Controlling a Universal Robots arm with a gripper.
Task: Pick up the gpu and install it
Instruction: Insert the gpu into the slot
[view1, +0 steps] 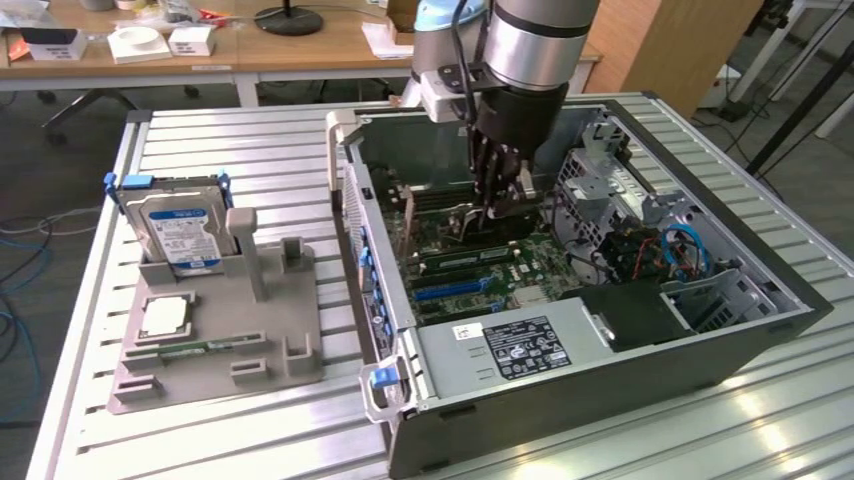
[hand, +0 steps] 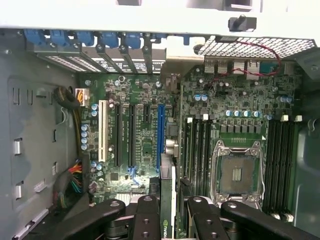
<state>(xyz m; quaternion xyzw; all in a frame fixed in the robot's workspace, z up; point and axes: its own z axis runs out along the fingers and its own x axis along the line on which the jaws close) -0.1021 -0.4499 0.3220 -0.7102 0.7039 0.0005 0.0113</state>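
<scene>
- The gripper (hand: 171, 202) has its fingers (hand: 146, 220) drawn narrow, clamping the gpu (hand: 168, 197) edge-on; they hide the card's faces.
- The gpu lines up with the blue slot (hand: 161, 135), at its nearer end; whether they touch cannot be told.

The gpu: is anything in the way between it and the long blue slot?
Nothing visible is. The gripper holds the gpu edge-on just above the motherboard, at the near end of the blue slot. The slot's visible length is bare, with no cable or card across it.
</scene>
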